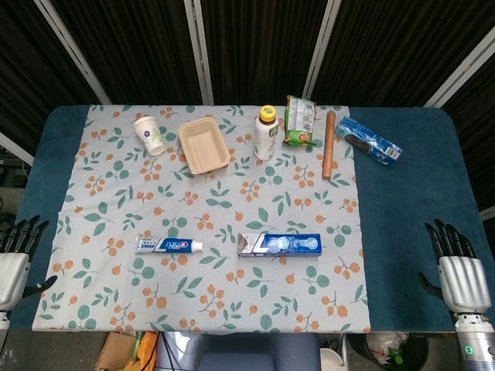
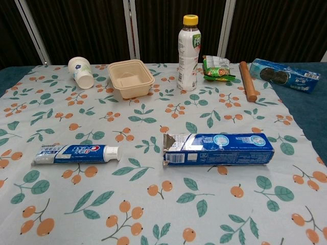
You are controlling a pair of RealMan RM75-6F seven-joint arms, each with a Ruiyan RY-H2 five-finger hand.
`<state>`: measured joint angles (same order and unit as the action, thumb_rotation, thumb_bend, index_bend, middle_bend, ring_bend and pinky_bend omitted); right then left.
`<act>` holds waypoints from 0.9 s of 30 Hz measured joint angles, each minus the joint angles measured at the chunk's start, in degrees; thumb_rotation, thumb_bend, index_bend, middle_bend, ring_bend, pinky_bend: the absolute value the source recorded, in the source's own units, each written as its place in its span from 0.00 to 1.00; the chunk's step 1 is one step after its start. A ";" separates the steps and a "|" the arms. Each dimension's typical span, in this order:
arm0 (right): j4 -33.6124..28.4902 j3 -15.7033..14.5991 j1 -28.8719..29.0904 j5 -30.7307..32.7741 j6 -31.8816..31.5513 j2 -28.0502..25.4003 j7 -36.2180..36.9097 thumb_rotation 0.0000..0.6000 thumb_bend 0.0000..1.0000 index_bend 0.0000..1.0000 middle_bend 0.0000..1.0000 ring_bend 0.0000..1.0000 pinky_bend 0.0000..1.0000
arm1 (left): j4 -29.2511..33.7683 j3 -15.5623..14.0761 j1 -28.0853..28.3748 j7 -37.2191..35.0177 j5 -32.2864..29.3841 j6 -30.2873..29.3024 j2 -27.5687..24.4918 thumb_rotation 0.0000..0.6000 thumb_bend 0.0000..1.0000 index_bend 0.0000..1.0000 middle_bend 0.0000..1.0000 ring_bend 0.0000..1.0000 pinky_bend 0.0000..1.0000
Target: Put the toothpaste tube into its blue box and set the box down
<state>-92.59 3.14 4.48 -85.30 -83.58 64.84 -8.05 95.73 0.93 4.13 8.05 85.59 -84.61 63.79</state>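
Note:
The toothpaste tube (image 1: 168, 245) (image 2: 76, 153) lies flat on the floral cloth, left of centre, its white cap pointing right. To its right lies the blue box (image 1: 279, 244) (image 2: 218, 148), lengthwise, with its torn open end facing the tube's cap. My left hand (image 1: 15, 259) rests at the table's far left edge, fingers spread, holding nothing. My right hand (image 1: 458, 270) sits at the far right edge, also spread and empty. Both hands are far from the tube and box. Neither hand shows in the chest view.
Along the back of the table stand a paper cup (image 1: 148, 134), a beige tray (image 1: 203, 144), a yellow-capped bottle (image 1: 266, 133), a green snack bag (image 1: 300, 121), a wooden rolling pin (image 1: 329, 144) and a blue cookie pack (image 1: 369, 139).

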 measured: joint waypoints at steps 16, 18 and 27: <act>-0.84 -0.26 0.34 -2.58 -0.68 -0.31 1.97 1.00 0.24 0.00 0.00 0.00 0.14 | 0.06 0.00 -0.15 0.26 0.36 -0.52 0.30 1.00 0.05 0.01 0.00 0.00 0.06; -1.68 -0.35 1.09 -3.85 -0.22 -0.22 2.50 1.00 0.24 0.00 0.00 0.00 0.14 | 0.04 0.00 -0.07 0.15 0.26 -0.25 0.32 1.00 0.05 0.01 0.00 0.00 0.06; -7.12 2.05 8.92 -4.24 9.40 1.23 2.27 1.00 0.24 0.00 0.05 0.01 0.14 | 0.01 -0.20 0.55 0.62 0.34 1.00 0.53 1.00 0.05 0.01 0.00 0.00 0.06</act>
<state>-99.71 5.19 13.40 -89.55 -74.18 66.07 -5.77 95.73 0.73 4.68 8.67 85.93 -83.61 64.32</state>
